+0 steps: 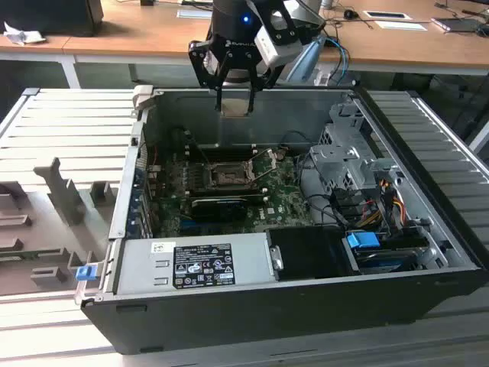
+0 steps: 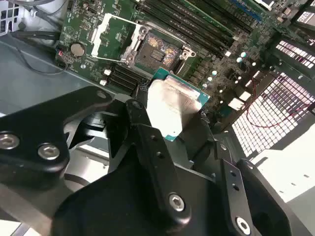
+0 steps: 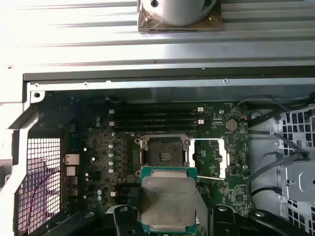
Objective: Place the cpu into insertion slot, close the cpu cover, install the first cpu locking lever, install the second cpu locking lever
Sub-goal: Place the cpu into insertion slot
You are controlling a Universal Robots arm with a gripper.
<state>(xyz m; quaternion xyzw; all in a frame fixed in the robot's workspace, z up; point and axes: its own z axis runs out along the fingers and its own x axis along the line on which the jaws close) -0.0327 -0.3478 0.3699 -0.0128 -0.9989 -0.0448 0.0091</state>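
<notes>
Hovering over the motherboard of the open case (image 1: 306,310), the tool (image 1: 235,98) has its fingers pinched on the cpu (image 3: 167,201), well above the insertion slot (image 3: 165,150). Slot empty, cpu cover (image 3: 209,157) swung open beside it; nothing seated or latched yet. Chip: silver-grey lid, green rim

The exterior view stands off outside the case (image 1: 306,306), high up, looking down into it toward the slot (image 1: 227,176). Both wrist views sit close above the slot, facing down past the cpu (image 3: 167,201) from opposite sides. All three share the slot.
</notes>
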